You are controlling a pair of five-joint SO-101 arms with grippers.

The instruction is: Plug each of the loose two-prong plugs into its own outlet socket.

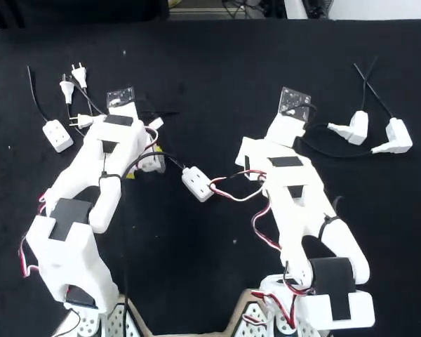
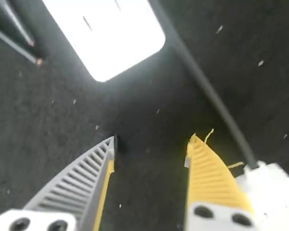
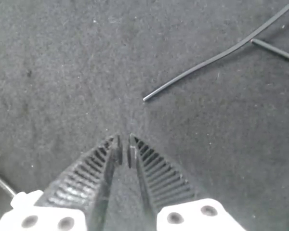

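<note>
Two white outlet blocks lie on the black table: one at the far left [image 1: 57, 135], one in the middle [image 1: 197, 183] between the arms. Three small two-prong plugs [image 1: 73, 86] lie at the back left. Two angled white plugs [image 1: 356, 128] [image 1: 397, 136] lie at the back right. My left gripper [image 2: 151, 142] is open just above the cloth, nothing between its fingers; a white outlet block [image 2: 103, 33] lies just ahead of it and a black cable [image 2: 207, 91] runs past its yellow finger [image 2: 209, 173]. My right gripper [image 3: 124, 144] is shut on nothing, low over bare cloth.
Thin black wire ends [image 3: 202, 65] lie ahead of the right gripper. Both white arms [image 1: 98, 175] [image 1: 295, 189] reach from the near edge to mid-table. Red and white servo leads [image 1: 235, 193] loop beside the middle outlet. Bare cloth spreads across the back centre.
</note>
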